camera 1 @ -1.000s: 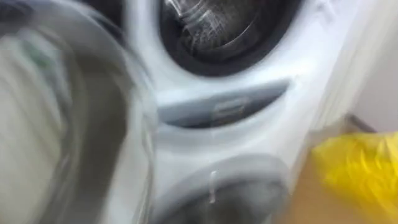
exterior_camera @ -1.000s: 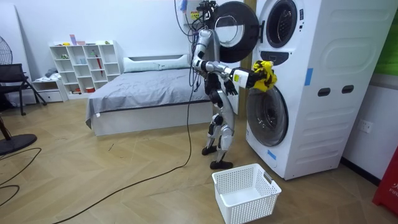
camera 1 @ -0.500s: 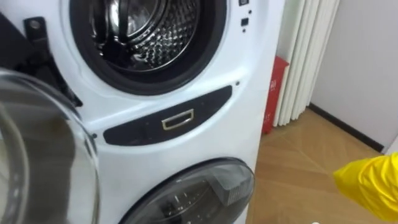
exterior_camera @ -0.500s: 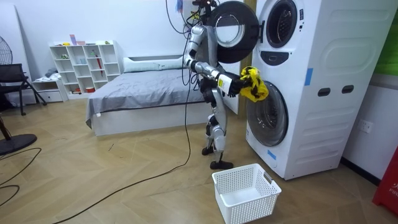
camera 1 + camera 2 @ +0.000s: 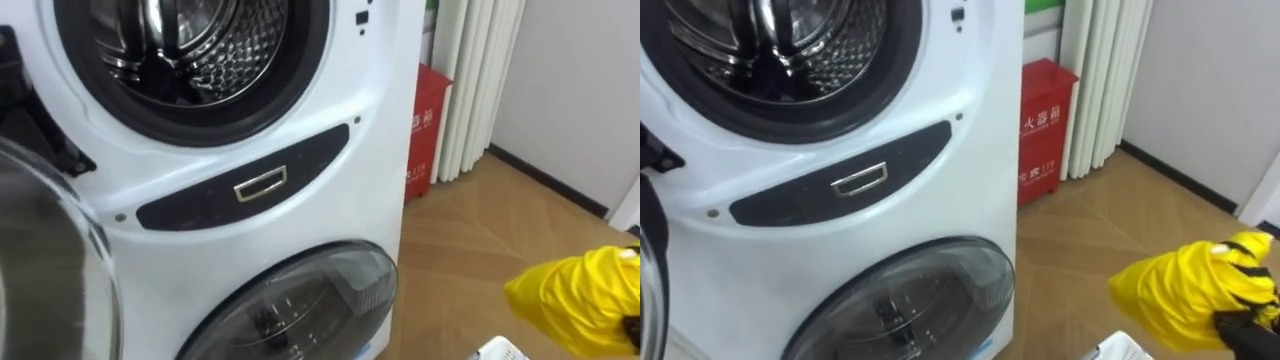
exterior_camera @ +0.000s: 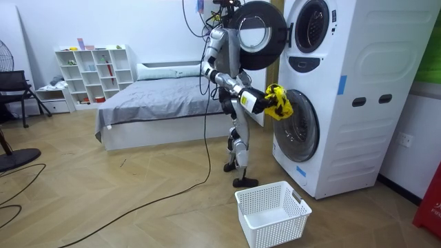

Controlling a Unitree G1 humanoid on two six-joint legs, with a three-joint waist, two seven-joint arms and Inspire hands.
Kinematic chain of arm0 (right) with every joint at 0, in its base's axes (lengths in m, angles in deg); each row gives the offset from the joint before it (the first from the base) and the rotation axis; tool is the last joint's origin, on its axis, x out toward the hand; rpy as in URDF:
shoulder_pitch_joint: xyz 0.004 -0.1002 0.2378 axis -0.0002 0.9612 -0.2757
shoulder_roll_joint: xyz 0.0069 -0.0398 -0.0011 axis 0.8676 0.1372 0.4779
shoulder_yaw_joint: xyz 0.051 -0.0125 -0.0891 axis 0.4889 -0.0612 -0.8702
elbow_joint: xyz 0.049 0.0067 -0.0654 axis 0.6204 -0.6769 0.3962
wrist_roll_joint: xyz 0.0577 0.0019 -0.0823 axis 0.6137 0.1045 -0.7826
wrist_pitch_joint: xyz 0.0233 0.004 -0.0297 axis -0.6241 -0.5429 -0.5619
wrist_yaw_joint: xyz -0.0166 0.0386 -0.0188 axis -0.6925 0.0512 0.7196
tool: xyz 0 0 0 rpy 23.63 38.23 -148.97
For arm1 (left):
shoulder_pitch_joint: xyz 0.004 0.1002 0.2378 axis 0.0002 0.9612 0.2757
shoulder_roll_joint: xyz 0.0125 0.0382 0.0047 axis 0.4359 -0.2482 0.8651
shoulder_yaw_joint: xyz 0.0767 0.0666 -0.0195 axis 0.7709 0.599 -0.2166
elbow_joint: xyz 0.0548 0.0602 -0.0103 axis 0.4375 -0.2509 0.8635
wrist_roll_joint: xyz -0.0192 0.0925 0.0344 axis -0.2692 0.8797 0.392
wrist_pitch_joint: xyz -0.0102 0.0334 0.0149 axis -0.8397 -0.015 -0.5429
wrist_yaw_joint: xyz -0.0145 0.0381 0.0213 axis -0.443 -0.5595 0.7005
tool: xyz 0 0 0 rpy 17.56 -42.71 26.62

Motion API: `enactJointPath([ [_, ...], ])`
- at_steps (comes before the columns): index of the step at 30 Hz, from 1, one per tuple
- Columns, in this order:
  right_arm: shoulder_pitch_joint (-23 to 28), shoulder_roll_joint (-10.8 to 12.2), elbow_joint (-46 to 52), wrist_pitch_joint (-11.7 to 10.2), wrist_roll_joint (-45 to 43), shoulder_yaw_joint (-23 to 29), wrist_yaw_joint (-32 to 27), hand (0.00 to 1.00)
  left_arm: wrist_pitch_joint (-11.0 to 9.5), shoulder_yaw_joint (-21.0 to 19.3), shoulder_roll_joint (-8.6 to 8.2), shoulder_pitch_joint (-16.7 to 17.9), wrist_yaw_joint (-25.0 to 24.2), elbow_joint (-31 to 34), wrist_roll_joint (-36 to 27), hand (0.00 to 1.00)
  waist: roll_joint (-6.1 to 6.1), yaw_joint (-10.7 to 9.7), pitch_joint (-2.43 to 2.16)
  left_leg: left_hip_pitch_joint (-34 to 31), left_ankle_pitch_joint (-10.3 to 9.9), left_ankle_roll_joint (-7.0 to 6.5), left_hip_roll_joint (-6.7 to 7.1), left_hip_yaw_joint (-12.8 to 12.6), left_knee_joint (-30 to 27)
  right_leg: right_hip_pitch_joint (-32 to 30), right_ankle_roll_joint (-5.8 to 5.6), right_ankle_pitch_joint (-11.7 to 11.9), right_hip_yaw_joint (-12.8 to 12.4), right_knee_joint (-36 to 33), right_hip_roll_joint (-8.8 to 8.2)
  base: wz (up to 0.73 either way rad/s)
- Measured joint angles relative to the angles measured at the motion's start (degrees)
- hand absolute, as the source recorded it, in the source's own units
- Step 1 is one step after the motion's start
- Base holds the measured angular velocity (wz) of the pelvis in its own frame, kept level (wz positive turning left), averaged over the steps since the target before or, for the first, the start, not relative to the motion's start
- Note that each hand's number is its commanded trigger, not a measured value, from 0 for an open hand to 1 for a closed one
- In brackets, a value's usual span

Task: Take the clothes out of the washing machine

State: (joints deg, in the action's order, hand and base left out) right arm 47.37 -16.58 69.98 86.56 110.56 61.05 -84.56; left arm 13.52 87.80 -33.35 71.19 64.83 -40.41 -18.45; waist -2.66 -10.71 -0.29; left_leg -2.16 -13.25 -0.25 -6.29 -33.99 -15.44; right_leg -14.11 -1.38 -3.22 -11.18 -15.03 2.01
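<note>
1. Right hand, lower right of the frame: fingers curled round a yellow garment, which is outside the drum and over the floor.
2. Washing machine drum, upper left: open, with the door swung to the left edge.
3. White basket: on the floor at bottom centre of the room view, near the robot's feet.

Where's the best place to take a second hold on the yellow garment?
Grip the yellow garment at its loose bulge, which sticks out free to the left of the right robot hand. Come in from the robot's left, since that hand's curled fingers cover the right end.
</note>
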Motion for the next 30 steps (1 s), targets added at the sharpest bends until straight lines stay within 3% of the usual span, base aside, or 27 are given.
enactJointPath([
  [5, -2.0, 0.4, -5.2, -0.6, -0.4, -3.1, -2.4, 1.0, -2.1, 1.4, -0.06, -0.9, 2.7, -0.2, 0.0, 0.0, -0.48, 0.0, -0.04, -2.5, 0.5, 0.01, 0.16, -0.5, 0.2, -2.8, -0.03, 0.0, 0.4, 0.1, -0.38, -0.01],
  [9, -3.3, 1.9, -7.1, -3.1, 1.4, -7.3, -4.3, 1.0, -3.3, 4.6, -1.67, -1.0, 6.4, -3.5, -1.3, 0.0, -0.42, 0.5, -0.03, -3.7, 0.6, 0.09, 0.24, -0.4, 0.2, -4.2, -0.04, 0.0, 0.3, 0.1, -0.16, -0.17],
  [11, -6.2, 2.5, -8.7, -3.9, 2.5, -10.6, -5.1, 1.0, -3.5, 5.8, -2.76, -1.2, 7.8, -4.2, -2.6, 0.0, -0.36, 0.7, -0.05, -5.9, 0.6, 0.06, 0.22, -0.4, -0.2, -6.2, -0.06, 0.0, 0.3, 0.2, -0.16, -0.21],
  [15, -10.1, 2.7, -12.6, -6.1, 3.1, -12.4, -5.8, 1.0, -4.7, 7.8, -2.85, -3.0, 8.8, -6.9, -5.3, 0.0, -0.29, 0.0, 0.29, -8.6, 0.6, 0.06, 0.2, -0.3, -0.2, -8.5, -0.14, 0.1, 1.1, 1.0, -0.97, 0.13],
  [18, -15.3, 2.9, -18.5, -8.9, 3.4, -12.3, -7.9, 1.0, -5.4, 8.1, -2.85, -4.2, 8.8, -9.1, -7.5, 0.0, -1.83, 0.0, -0.04, -11.4, 1.3, -1.13, 0.19, 1.0, -0.3, -10.2, -0.23, 0.1, 3.4, 2.2, -1.59, 0.03],
  [20, -17.6, 2.8, -21.5, -11.1, 3.5, -12.3, -9.2, 1.0, -5.6, 9.3, -2.9, -4.8, 8.9, -9.2, -8.9, 0.0, -2.75, -0.2, 0.39, -12.6, 1.5, -1.34, 0.16, 1.2, -0.1, -11.0, -0.46, 0.3, 5.4, 2.9, -2.17, 0.18],
  [23, -18.8, 2.9, -24.8, -12.9, 4.7, -11.8, -9.6, 1.0, -6.6, 9.6, -3.03, -5.4, 9.0, -9.2, -8.9, 0.0, -3.9, 0.0, 0.47, -13.7, 1.5, -1.31, 0.2, 1.0, 0.2, -12.2, -0.47, 0.3, 7.2, 3.2, -3.07, 0.14],
  [27, -19.7, 2.9, -28.7, -13.4, 5.3, -11.8, -9.6, 1.0, -6.8, 10.1, -3.12, -5.2, 9.1, -9.1, -9.0, 0.0, -4.73, 0.6, 0.42, -13.8, 1.5, -1.26, 1.09, 1.4, 1.0, -13.4, -0.31, 0.4, 9.4, 2.1, -4.33, -0.08],
  [28, -19.7, 2.8, -28.9, -13.5, 5.3, -11.7, -9.6, 1.0, -6.9, 10.1, -3.22, -5.2, 9.2, -9.1, -9.0, 0.0, -5.42, 0.7, 0.17, -14.3, 1.5, -1.26, 1.13, 1.4, 1.0, -14.0, -0.31, 0.4, 9.9, 1.8, -4.87, -0.08],
  [29, -19.8, 2.8, -29.0, -13.6, 5.5, -11.7, -9.6, 1.0, -7.1, 10.1, -3.4, -5.2, 9.5, -9.1, -9.3, 0.0, -5.37, 0.9, 0.43, -14.6, 1.5, -1.26, 1.28, 1.3, 1.0, -14.7, -0.31, 0.4, 10.1, 1.3, -5.06, -0.07],
  [30, -19.8, 2.8, -29.2, -13.6, 5.6, -11.7, -9.5, 1.0, -7.1, 10.2, -3.42, -5.2, 9.5, -9.1, -9.6, 0.0, -5.48, 0.9, 0.39, -14.7, 1.5, -1.26, 1.35, 1.3, 1.0, -15.0, -0.29, 0.4, 10.2, 1.0, -5.18, -0.05],
])
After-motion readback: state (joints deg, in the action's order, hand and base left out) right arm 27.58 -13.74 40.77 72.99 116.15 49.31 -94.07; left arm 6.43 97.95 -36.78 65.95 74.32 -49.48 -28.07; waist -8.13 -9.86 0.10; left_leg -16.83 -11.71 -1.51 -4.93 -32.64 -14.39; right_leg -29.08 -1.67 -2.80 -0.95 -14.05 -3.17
